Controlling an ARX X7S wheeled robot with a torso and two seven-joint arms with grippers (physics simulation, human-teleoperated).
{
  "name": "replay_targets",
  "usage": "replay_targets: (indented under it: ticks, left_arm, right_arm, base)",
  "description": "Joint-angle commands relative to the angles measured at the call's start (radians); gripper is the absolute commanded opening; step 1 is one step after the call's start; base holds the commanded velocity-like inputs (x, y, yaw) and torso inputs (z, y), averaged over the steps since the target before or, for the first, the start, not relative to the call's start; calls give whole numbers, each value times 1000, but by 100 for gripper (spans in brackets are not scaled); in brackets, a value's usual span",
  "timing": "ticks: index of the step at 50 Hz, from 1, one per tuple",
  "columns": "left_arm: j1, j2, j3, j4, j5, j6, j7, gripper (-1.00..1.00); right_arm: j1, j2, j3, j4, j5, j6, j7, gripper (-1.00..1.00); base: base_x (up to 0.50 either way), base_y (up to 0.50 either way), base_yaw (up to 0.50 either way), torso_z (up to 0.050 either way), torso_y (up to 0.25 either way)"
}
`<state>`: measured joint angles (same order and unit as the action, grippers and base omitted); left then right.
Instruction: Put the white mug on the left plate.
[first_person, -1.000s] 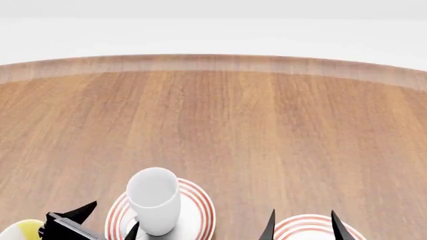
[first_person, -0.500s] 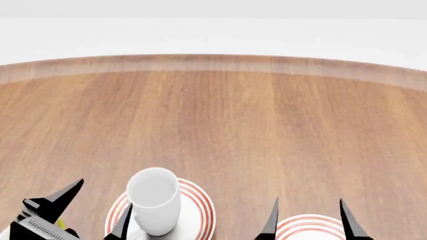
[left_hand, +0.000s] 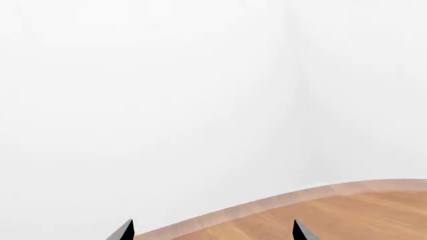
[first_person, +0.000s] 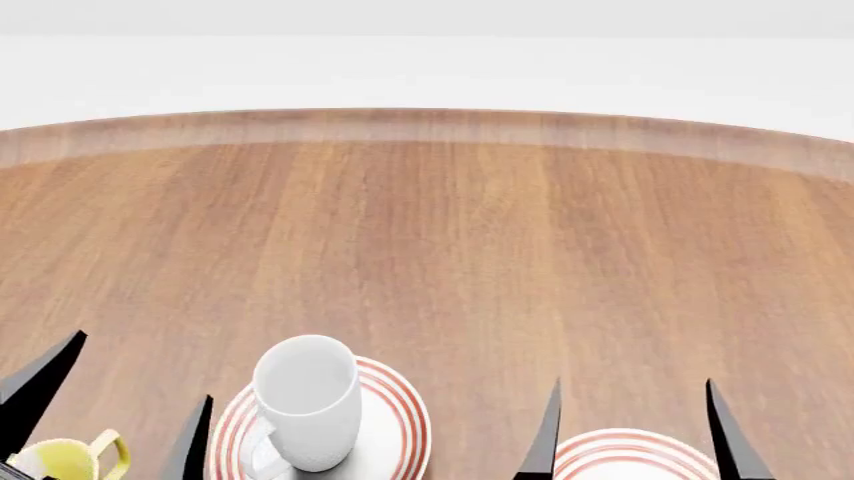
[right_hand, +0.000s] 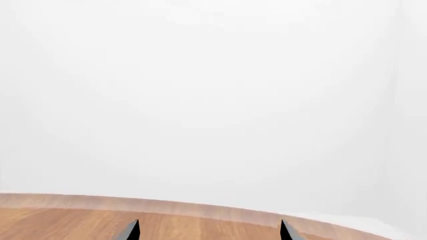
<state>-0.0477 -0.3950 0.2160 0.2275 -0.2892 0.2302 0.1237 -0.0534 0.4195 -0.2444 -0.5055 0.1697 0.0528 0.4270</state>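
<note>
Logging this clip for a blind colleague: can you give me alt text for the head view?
A plain white mug stands upright on the left red-ringed plate at the near edge of a wooden table. Both tools are open and empty, the left tool above a yellow-handled mug, the right tool above the second plate.

We're looking at a bare simulated test scene, no real room: a round wooden table (first_person: 441, 250) fills our view, with flat white, featureless walls (left_hand: 167, 100) beyond its 12 o'clock edge. Only crockery hints at dining: ringed plates (first_person: 400, 420) and mugs (first_person: 310, 400) down at 6 o'clock.
</note>
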Motion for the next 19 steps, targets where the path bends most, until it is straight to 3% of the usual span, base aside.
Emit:
replay_targets:
  ticks: [1,19]
  left_arm:
    - [78,-33,-13,162,6,-1,-30,100]
    - [90,-35,-10,185,12,11,-40,100]
  right_arm:
    - [-35,18,-4,-86,-35,18,24,100]
    - [-49,20,-10,-87,-43,1,31,100]
  base:
    - [0,0,0,0,0]
    - [0,0,0,0,0]
